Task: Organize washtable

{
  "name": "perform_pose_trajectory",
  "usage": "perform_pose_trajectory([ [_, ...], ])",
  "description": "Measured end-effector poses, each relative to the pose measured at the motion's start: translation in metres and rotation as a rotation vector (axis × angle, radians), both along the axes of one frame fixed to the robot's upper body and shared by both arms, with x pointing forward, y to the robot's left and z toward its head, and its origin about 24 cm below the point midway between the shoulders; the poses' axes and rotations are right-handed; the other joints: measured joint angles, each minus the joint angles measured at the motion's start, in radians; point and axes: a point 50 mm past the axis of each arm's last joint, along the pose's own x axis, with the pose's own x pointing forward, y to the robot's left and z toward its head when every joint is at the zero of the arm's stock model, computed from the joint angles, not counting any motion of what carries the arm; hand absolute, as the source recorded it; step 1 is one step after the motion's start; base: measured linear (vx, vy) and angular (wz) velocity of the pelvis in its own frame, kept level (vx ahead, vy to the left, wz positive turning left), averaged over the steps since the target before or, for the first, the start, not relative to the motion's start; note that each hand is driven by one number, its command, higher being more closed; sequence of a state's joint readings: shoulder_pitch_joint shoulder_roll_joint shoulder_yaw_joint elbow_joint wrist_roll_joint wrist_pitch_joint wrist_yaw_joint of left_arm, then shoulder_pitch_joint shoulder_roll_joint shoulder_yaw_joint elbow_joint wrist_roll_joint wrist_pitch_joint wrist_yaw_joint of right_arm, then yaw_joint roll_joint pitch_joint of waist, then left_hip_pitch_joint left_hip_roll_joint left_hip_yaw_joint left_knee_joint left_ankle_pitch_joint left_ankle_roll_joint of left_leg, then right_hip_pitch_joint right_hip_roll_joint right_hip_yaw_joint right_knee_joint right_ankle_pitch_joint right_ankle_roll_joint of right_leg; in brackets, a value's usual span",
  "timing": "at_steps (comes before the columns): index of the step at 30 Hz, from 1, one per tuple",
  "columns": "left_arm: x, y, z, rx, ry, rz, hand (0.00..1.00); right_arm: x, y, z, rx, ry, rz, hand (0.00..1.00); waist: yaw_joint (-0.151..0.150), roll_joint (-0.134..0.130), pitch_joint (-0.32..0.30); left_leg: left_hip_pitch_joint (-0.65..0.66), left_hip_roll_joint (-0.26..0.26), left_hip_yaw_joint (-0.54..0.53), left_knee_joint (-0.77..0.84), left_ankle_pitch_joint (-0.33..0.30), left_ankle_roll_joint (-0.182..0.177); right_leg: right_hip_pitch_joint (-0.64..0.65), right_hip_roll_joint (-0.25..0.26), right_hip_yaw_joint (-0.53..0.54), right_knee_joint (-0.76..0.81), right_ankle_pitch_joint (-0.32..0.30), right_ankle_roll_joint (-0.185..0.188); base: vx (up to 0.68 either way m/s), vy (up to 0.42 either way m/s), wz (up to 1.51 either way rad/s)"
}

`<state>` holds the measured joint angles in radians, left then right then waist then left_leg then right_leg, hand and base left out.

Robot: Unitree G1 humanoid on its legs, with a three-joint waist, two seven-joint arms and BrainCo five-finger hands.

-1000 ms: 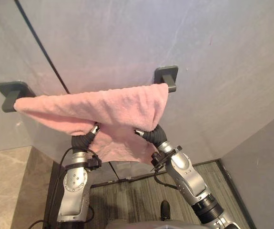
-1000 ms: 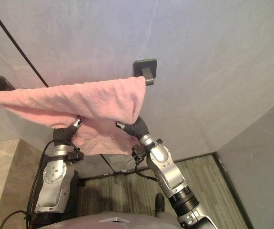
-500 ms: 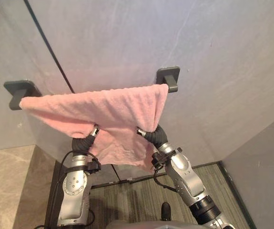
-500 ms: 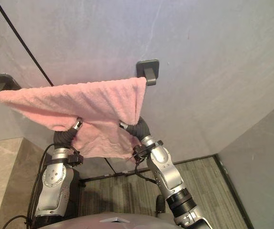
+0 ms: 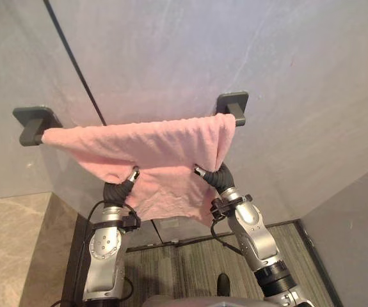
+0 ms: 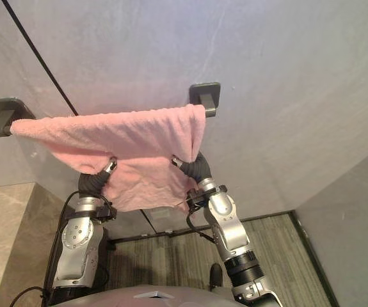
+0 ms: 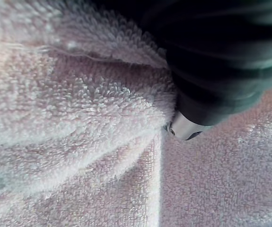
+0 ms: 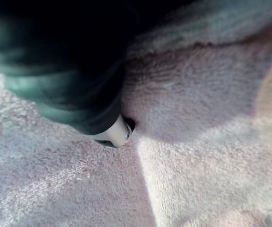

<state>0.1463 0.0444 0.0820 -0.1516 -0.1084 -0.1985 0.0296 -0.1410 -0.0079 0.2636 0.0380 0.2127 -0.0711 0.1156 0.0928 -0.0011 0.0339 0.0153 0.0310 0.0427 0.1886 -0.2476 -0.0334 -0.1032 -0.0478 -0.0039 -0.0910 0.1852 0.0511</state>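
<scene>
A pink towel [image 5: 152,144] hangs over a rail between two dark wall brackets, one at the left [image 5: 31,121] and one at the right [image 5: 233,104]. Both arms reach up beneath it. My left hand [image 5: 121,188] pushes into the hanging cloth under its left half. My right hand [image 5: 217,177] pushes in under the right end, just below the right bracket. Past each dark ribbed cover a silver fingertip shows against the cloth. In the wrist views the terry cloth [image 7: 79,118] folds close around the left cover [image 7: 221,71], and the towel [image 8: 197,142] does the same around the right cover [image 8: 65,71].
A grey wall [image 5: 171,51] with a dark slanting seam [image 5: 75,64] stands behind the towel. A beige stone surface [image 5: 11,243] lies at the lower left. Striped grey flooring [image 5: 184,262] is below, and a grey side wall [image 5: 356,243] closes the right.
The whole picture has shifted to the right, so the camera moved. Both hands stay at the towel, the right one a little higher against the cloth.
</scene>
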Motion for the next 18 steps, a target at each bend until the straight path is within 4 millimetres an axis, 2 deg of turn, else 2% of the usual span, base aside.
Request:
perform_pose_trajectory([
  [2,0.000,-0.001,0.000,-0.008,0.001,0.000,1.00,0.001,0.000,0.000,0.012,0.003,-0.011,1.00,0.000,0.000,0.000,0.000,-0.002,0.000,0.000,0.000,0.000,0.000,-0.002,0.000,0.000,-0.001,0.001,0.00,0.000,0.00],
  [3,0.000,-0.001,0.000,-0.009,0.000,-0.001,0.00,0.002,-0.001,0.000,0.025,0.011,-0.021,0.00,-0.001,0.000,0.000,0.000,-0.003,0.000,0.000,0.000,0.000,0.000,-0.003,0.000,0.000,-0.001,0.002,0.00,0.000,0.00],
  [12,-0.006,0.019,-0.002,-0.012,0.012,0.095,0.00,0.007,-0.024,0.000,0.035,0.016,-0.129,0.00,-0.002,0.001,0.002,0.000,-0.008,0.000,-0.002,-0.004,0.007,0.000,-0.008,0.000,0.000,-0.006,0.007,0.00,0.000,0.00],
  [18,-0.019,0.053,-0.004,-0.039,0.013,0.298,0.00,0.006,-0.052,0.003,0.041,0.003,-0.249,0.00,-0.001,0.000,0.024,-0.001,-0.009,0.001,0.000,-0.005,0.009,0.000,-0.009,0.001,0.000,-0.007,0.007,0.00,0.000,0.00],
])
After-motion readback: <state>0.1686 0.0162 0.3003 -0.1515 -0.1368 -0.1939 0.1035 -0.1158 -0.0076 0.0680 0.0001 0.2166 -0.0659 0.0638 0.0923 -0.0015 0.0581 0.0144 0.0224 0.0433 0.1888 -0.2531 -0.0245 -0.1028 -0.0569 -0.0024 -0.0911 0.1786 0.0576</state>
